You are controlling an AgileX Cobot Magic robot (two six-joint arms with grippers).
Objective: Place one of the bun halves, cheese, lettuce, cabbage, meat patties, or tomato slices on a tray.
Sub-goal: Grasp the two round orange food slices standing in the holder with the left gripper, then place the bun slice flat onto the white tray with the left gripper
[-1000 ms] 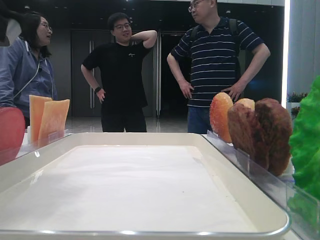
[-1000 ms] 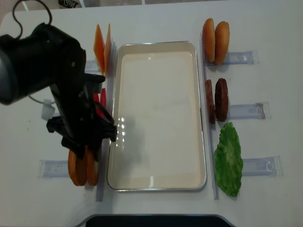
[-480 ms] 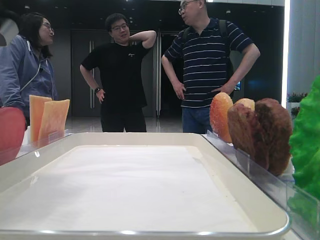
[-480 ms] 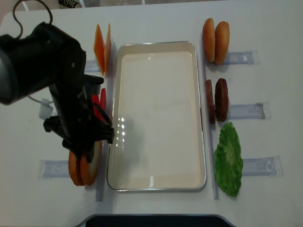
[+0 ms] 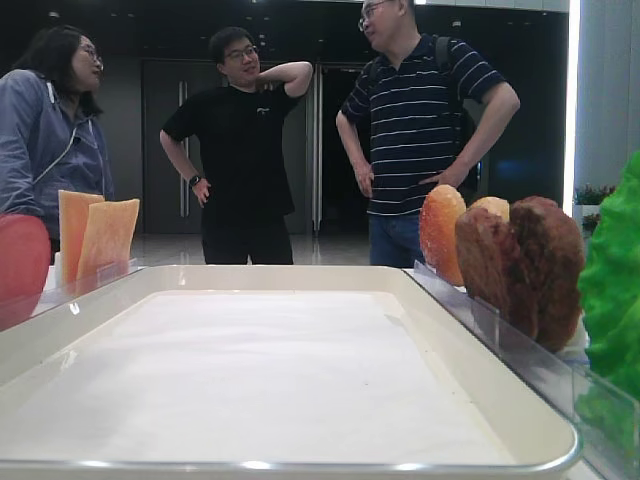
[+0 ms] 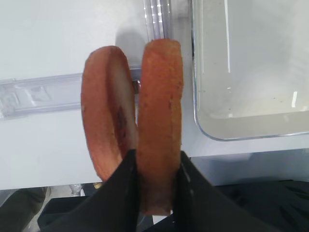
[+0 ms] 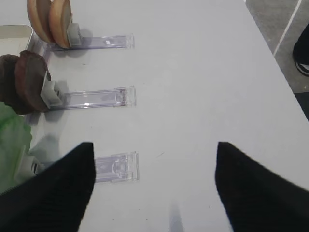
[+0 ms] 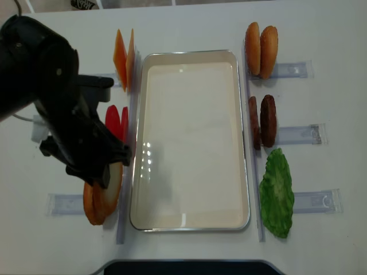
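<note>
My left gripper (image 6: 158,188) is shut on the edge of one bun half (image 6: 159,121), an orange disc held on edge. A second bun half (image 6: 106,121) stands right beside it in a clear rack. From above, the held bun half (image 8: 112,184) leans toward the white tray (image 8: 189,220), just outside its left rim. The left gripper (image 8: 102,171) is above it and the other half (image 8: 88,205) is to its left. The tray (image 6: 251,72) holds nothing. My right gripper (image 7: 154,188) is open over bare table, to the right of the lettuce (image 7: 9,145).
Cheese slices (image 8: 124,57) and tomato slices (image 8: 116,122) stand left of the tray. On its right are two more buns (image 8: 261,48), meat patties (image 8: 262,121), lettuce (image 8: 276,192) and clear racks (image 8: 312,201). Three people (image 5: 240,150) stand beyond the table's far end.
The left gripper has shut on the bun half nearer the tray. That half has tipped away from its partner toward the tray. The arm has risen a little.
</note>
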